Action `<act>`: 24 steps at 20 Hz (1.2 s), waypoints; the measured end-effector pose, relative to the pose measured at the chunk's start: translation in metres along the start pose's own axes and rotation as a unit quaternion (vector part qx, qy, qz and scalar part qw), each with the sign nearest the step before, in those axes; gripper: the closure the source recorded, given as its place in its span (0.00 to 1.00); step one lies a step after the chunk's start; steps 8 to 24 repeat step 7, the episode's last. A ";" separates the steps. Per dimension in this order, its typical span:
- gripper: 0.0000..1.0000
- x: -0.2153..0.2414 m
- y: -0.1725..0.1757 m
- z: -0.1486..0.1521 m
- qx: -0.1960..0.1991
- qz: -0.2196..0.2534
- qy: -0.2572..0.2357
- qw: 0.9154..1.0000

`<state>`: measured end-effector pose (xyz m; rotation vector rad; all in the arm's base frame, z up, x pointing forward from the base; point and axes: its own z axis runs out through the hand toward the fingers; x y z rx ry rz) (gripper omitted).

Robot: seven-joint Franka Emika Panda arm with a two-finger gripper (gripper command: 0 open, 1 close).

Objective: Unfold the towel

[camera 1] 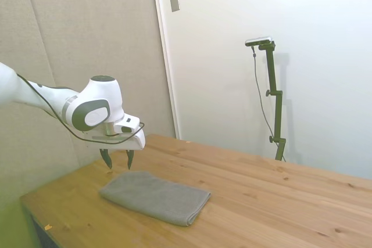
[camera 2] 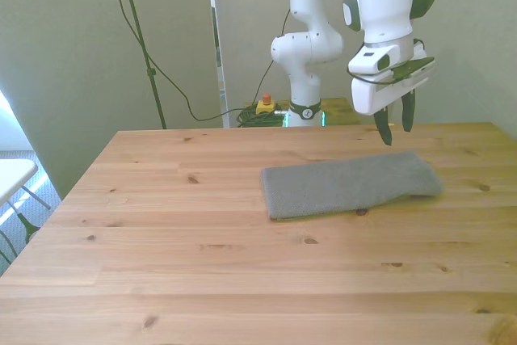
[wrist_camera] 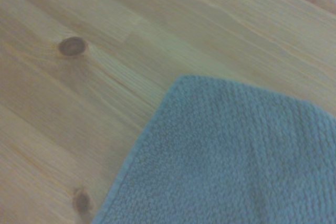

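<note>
Grey towel [camera 2: 349, 184] flat on the wooden bench [camera 2: 202, 264], toward the front view's right, stretched as a long strip. End effector [camera 2: 395, 126] above the strip's right end, clear of the cloth, fingers parted and empty. Layers along the near edge hard to make out in the side view [camera 1: 156, 196]. Wrist view blurred: one rounded towel corner [wrist_camera: 231, 156] on bare planks, the rest cut off at the frame.
</note>
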<state>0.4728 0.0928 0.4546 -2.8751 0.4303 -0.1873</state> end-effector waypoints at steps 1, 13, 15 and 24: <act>0.00 -0.011 0.002 -0.007 -0.006 0.023 0.008 1.000; 0.00 -0.098 0.018 -0.038 -0.047 0.152 0.053 0.986; 0.00 -0.098 0.018 -0.038 -0.047 0.152 0.053 0.986; 0.00 -0.098 0.018 -0.038 -0.047 0.152 0.053 0.986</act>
